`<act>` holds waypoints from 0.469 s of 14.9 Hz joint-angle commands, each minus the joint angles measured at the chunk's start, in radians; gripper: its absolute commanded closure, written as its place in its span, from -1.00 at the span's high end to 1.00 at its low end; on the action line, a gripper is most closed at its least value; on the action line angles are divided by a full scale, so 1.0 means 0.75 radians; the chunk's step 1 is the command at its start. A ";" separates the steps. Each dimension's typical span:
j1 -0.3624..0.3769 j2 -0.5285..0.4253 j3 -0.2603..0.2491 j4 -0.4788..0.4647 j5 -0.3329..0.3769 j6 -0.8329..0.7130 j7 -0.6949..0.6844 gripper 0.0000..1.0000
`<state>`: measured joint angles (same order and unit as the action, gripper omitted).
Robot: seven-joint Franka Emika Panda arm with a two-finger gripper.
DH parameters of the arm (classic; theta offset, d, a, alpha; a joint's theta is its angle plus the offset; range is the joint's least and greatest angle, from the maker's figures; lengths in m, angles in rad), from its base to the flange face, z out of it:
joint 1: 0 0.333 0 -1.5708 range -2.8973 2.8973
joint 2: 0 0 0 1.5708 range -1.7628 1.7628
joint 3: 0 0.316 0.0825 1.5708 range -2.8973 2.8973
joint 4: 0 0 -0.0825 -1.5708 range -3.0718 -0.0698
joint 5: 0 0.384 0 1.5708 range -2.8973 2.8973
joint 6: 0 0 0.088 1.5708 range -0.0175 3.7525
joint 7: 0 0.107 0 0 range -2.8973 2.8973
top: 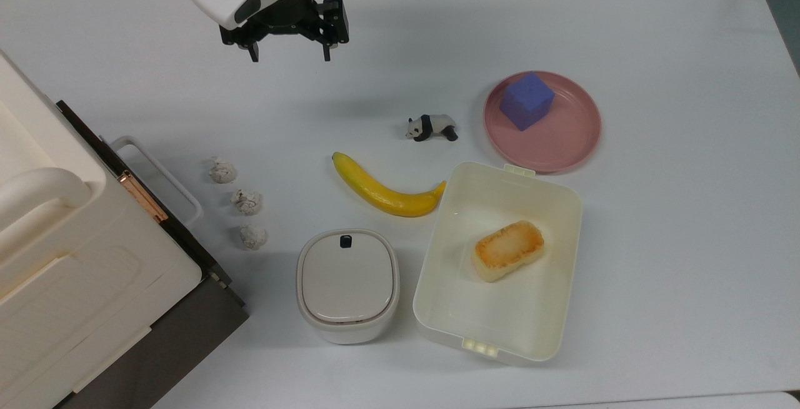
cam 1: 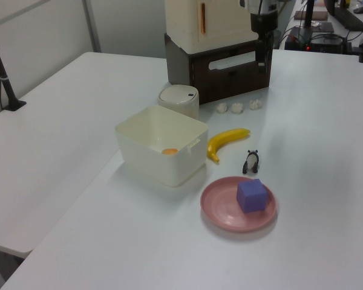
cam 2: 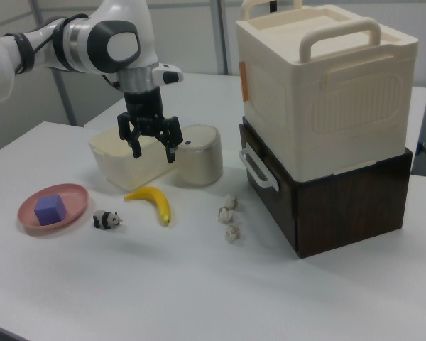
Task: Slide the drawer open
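I see the drawer (cam 2: 270, 186) shut in the dark brown cabinet (cam 2: 341, 206) at the top view's left edge, under the cream case (cam 2: 319, 85). Its long front runs diagonally in the top view, and its white loop handle (top: 159, 174) faces the open surface (top: 656, 240). My gripper (top: 289, 54) hangs well apart from it, toward the top view's upper middle, fingers spread wide and holding nothing. Three crumpled paper balls (top: 246, 201) lie just beside the handle; the lidded white pot (top: 347, 282), banana (top: 382, 191) and tub (top: 500, 259) sit further off.
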<state>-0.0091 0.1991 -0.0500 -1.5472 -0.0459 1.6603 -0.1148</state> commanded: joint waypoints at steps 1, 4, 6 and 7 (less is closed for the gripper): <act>0.010 0.019 -0.001 0.011 -0.016 0.038 -0.015 0.97; 0.026 0.023 0.001 0.005 -0.006 0.040 -0.015 0.75; 0.033 0.021 0.001 0.005 -0.002 0.038 -0.019 0.44; 0.033 0.021 0.001 0.007 -0.002 0.038 -0.021 0.25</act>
<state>0.0027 0.2162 -0.0475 -1.5472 -0.0459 1.6783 -0.1148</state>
